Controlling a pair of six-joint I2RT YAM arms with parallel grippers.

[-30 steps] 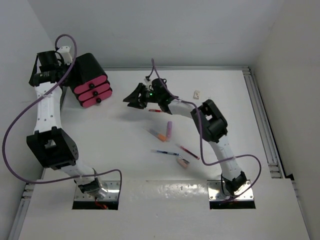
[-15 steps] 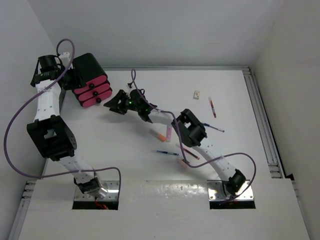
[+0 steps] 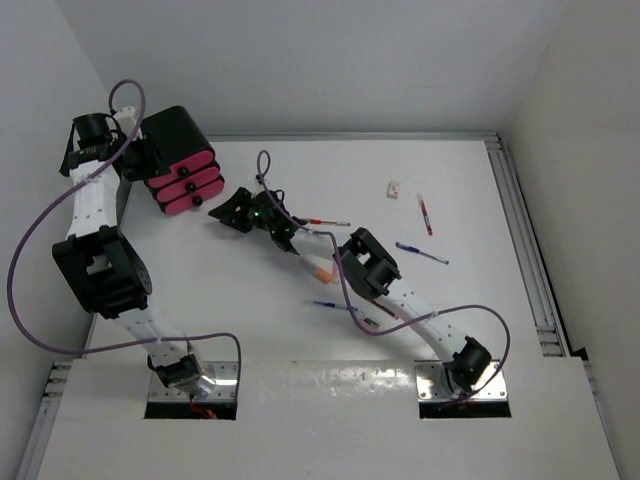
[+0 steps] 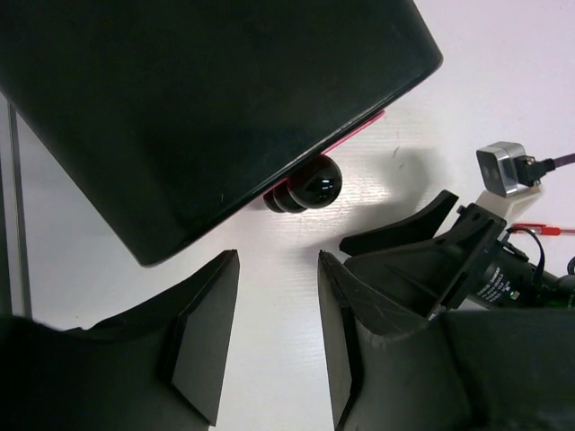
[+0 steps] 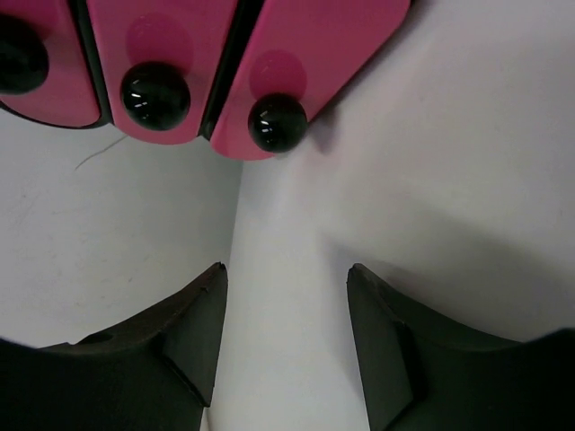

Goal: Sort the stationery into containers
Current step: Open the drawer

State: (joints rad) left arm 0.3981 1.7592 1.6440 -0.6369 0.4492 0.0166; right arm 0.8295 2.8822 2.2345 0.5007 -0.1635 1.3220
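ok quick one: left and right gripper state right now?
Left gripper: open, holding nothing.
Right gripper: open, holding nothing, pointed at the pink drawers.

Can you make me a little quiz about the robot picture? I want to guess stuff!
1. How many pink drawers are in the black cabinet? A) two B) three C) five
2. Fill in the gap: the round knobs on the drawers are coloured ____.
3. True or false: the right pincer is squeezed shut around a knob.

Key: 1) B. 2) black. 3) False: it is open and empty, a little way short of the knobs.
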